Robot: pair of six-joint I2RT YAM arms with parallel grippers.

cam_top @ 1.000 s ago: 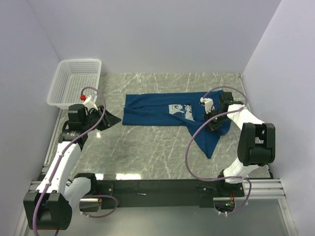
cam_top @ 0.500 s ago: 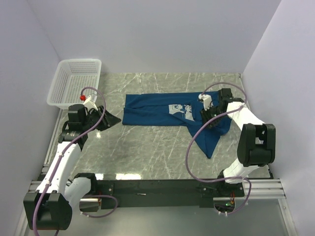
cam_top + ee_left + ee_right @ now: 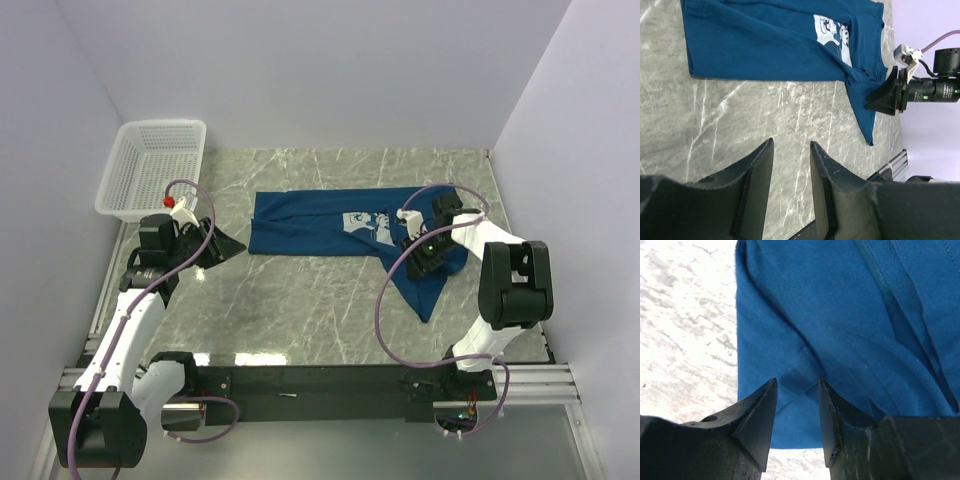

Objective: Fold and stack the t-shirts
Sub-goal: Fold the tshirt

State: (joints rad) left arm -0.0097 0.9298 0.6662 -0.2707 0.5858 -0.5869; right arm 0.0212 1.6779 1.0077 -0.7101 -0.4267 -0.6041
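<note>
Now my right gripper has just opened, lowering empty to grip the t-shirt at centre right, so that fold is still to be made. My left gripper hangs open and empty.

This looks like a robotics lab test cell: a grey marble-patterned worktop is closed in on three sides by plain pale lilac panels, evenly lit like a recording booth. Two white-and-black robot arms, the left arm and the right arm, are bolted to a black base on an aluminium rail at the near edge, each trailing a looped purple cable. A white plastic mesh basket in the far left corner and a dark blue t-shirt spread on the marble are the things laid out.
</note>
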